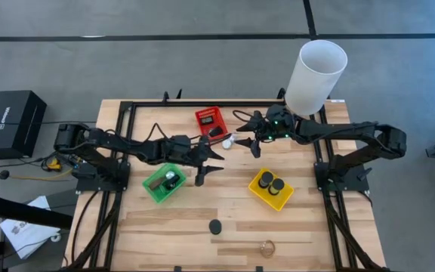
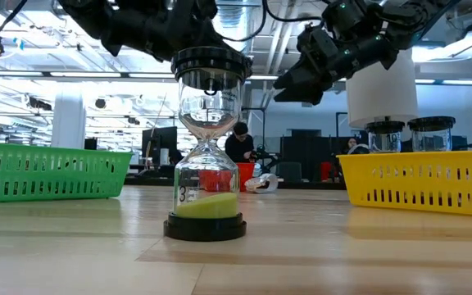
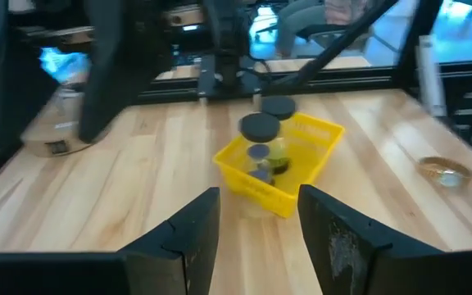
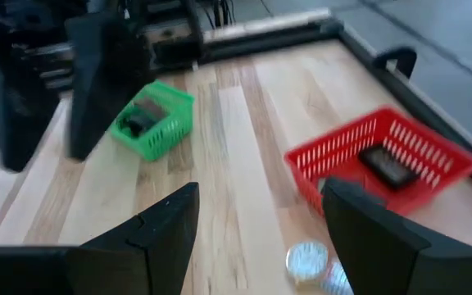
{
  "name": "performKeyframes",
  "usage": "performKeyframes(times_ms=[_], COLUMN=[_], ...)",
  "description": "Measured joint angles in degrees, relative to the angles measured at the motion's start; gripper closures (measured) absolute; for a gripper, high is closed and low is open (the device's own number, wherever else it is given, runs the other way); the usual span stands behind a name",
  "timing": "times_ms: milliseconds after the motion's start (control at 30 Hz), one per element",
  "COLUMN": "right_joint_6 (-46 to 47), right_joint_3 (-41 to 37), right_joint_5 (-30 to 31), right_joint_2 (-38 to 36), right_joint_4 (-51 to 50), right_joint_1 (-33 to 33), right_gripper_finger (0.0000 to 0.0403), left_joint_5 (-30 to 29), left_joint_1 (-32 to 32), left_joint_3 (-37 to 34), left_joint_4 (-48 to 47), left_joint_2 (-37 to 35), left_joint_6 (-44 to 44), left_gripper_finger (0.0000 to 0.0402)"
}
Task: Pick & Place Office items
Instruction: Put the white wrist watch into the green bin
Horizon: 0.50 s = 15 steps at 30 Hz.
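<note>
I see the left tool [image 1: 211, 171] with its fingers apart and empty, just beside the green basket [image 1: 165, 183], toward the yellow basket [image 1: 270, 189]. The right tool [image 1: 251, 140] is also apart and empty, beside the red basket [image 1: 211, 121], above a small silver piece [image 4: 308, 260]. An hourglass [image 2: 207, 147] stands on the table [image 1: 225, 208], well apart from the green basket. The gold ring [image 1: 267, 246] lies near it.

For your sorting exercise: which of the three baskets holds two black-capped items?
The yellow basket, right of the others in the high view; two black-capped hourglasses stand in it, while red and green hold other items.
</note>
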Motion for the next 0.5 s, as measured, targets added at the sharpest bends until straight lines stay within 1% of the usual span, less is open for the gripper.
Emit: performKeyframes(times_ms=[133,267,400,500], right_joint_6=[0.0,-0.02,-0.02,-0.23], right_joint_3=[2.27,5.76,7.39,8.08], right_joint_5=[-0.03,0.0,0.02,0.03], right_joint_2=[-0.65,-0.68,-0.72,-1.3], right_joint_4=[-8.35,-19.36,-22.65,-22.84], right_joint_1=[0.0,0.0,0.0,0.0], right_gripper_finger=[0.0154,0.0154,0.0154,0.0154], left_joint_5=[-1.51,-1.75,-4.35,-5.89], left_joint_1=[1.76,3.09,5.16,7.2], left_joint_3=[0.02,0.02,0.18,1.4], left_joint_4=[-0.03,0.13,0.61,0.52], left_joint_2=[2.41,6.95,11.74,14.15], left_joint_6=[-1.48,-3.83,-5.85,-6.05], left_gripper_finger=[0.0241,0.0242,0.0242,0.024])
